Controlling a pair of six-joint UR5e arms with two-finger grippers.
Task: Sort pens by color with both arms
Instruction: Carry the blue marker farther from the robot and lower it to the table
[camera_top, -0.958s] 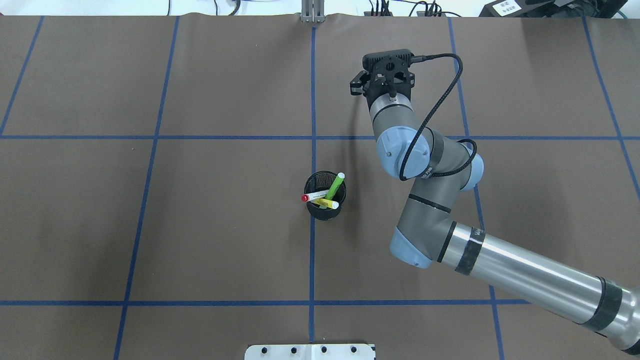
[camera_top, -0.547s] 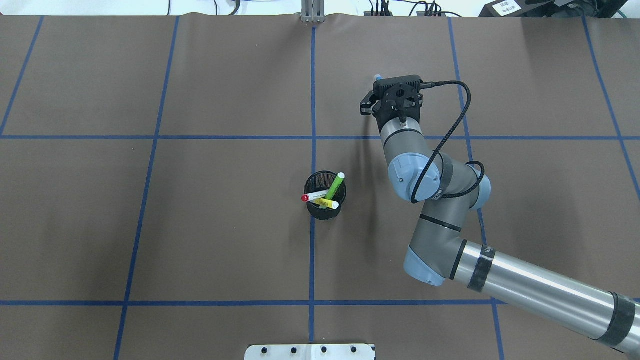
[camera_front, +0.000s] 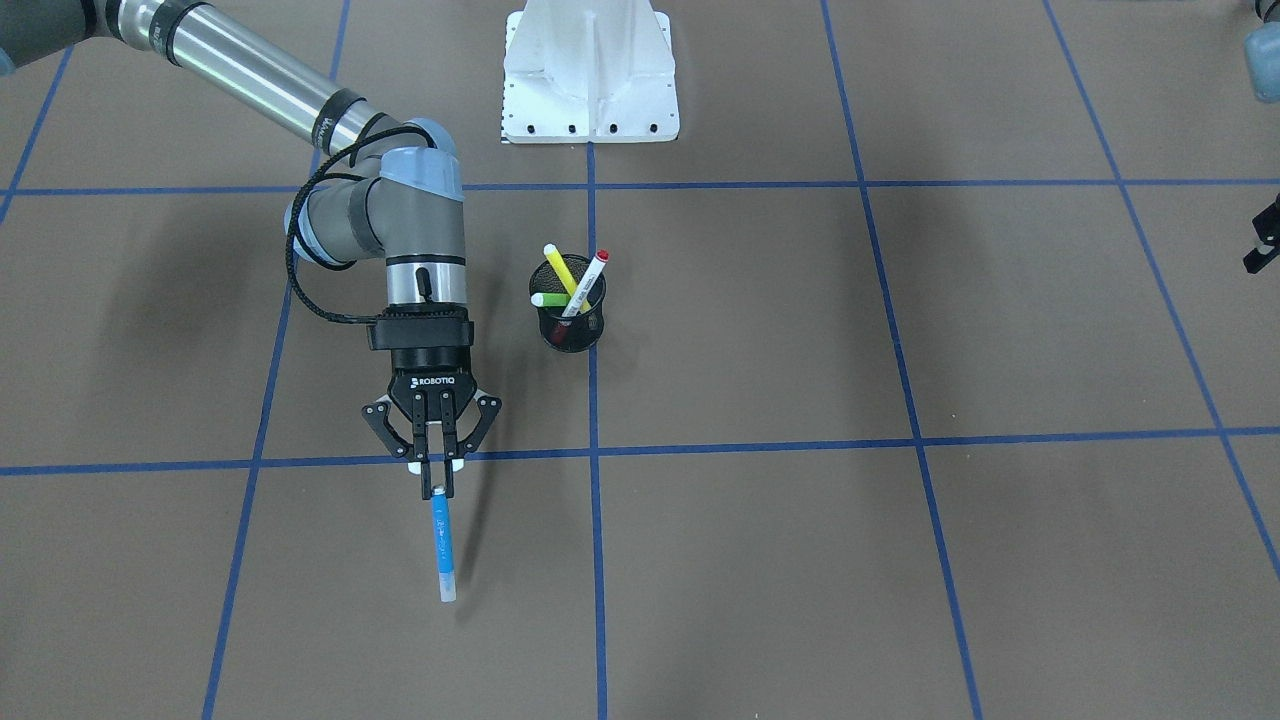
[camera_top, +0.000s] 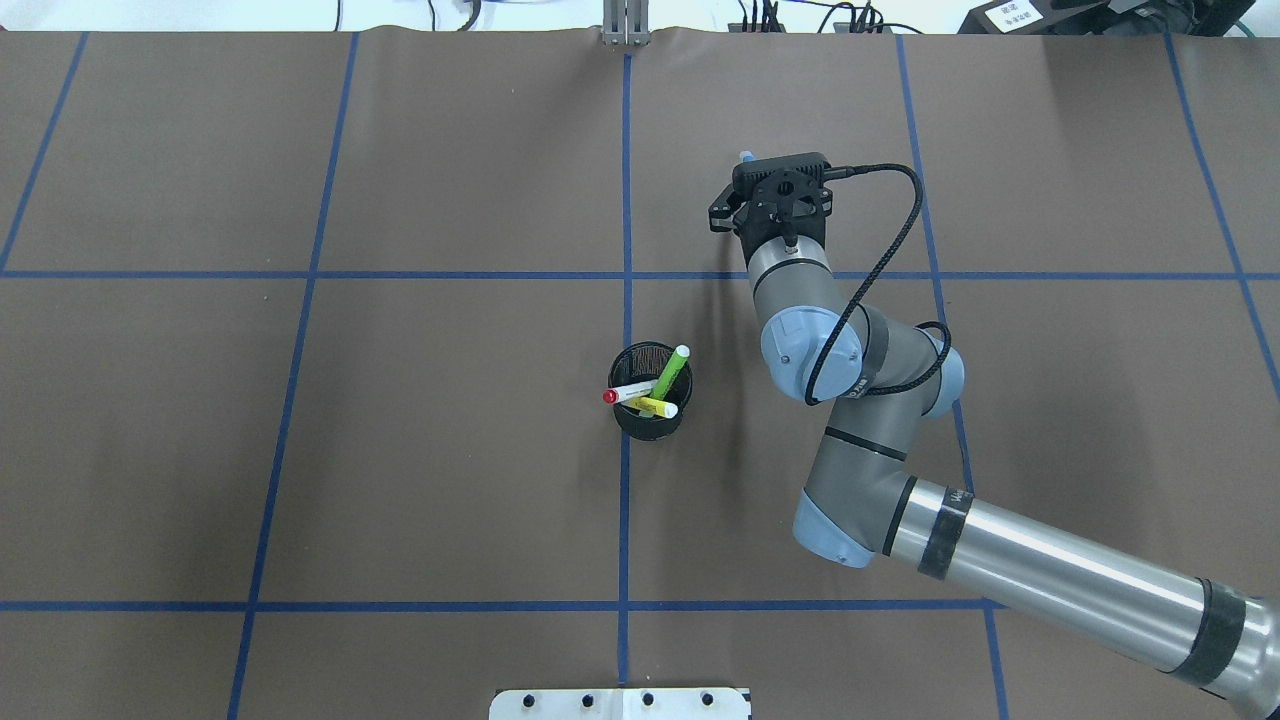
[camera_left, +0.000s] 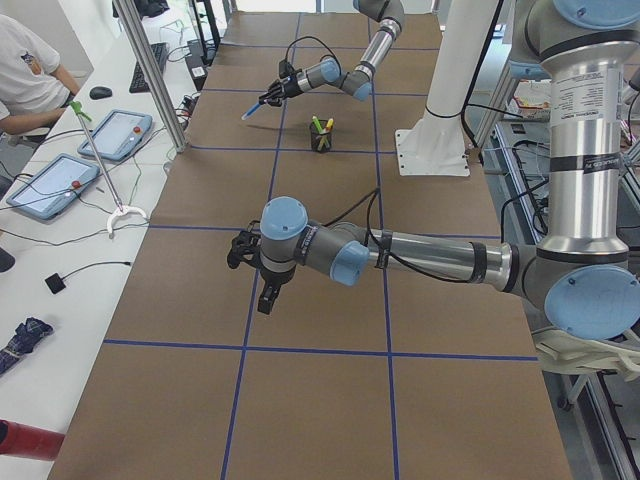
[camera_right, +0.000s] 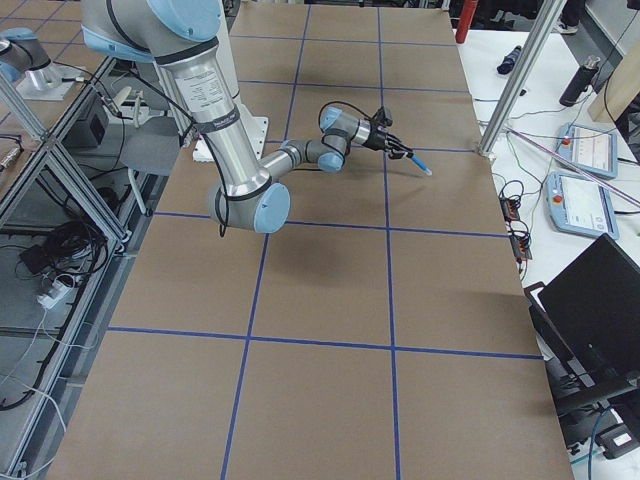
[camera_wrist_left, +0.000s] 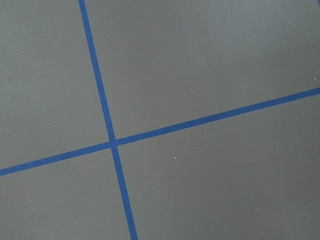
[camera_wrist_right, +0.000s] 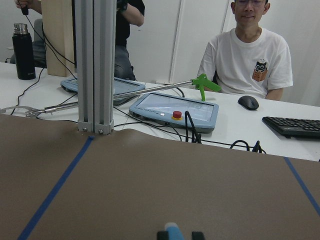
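Note:
My right gripper (camera_front: 435, 478) is shut on the upper end of a blue pen (camera_front: 442, 545), which slants outward and down past the fingers. Its pale tip also shows in the overhead view (camera_top: 746, 156) and in the right wrist view (camera_wrist_right: 171, 230). I cannot tell whether the tip touches the paper. A green pen (camera_top: 672, 370), a yellow pen (camera_top: 655, 406) and a white pen with a red cap (camera_top: 628, 392) stand in the black mesh cup (camera_top: 648, 422) at the table's middle. My left gripper (camera_left: 258, 280) hovers over bare paper far from the cup; I cannot tell if it is open.
Brown paper with blue tape grid lines (camera_top: 626, 200) covers the table. The white pedestal base (camera_front: 590, 70) stands behind the cup. Operators, tablets and a keyboard are beyond the far edge (camera_wrist_right: 172, 110). An aluminium post (camera_wrist_right: 95, 65) stands at that edge.
My right arm pulled the blue pen back toward the robot and to the right, then shifted slightly left. The pen's tip now shows past the wrist. The cup's pens have not moved.

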